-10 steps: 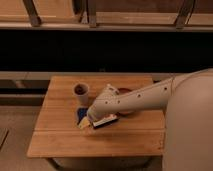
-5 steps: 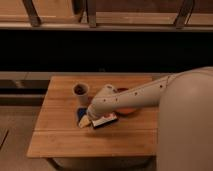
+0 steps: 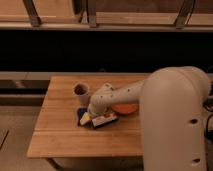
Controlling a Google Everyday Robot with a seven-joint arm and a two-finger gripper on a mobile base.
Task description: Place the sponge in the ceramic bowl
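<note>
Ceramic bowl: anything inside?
Exposed part of the ceramic bowl shows nothing inside; the arm covers the rest. The sponge lies on the table by the gripper.

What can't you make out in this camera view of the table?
Ceramic bowl: the arm crosses it, so only an orange strip shows and its inside is hidden.
Sponge: the gripper is down over it, beside the box; whether it is held cannot be told.
Box: print too small to read.
Cup: dark contents, not identifiable.
Table: right end hidden behind the robot's body.
</note>
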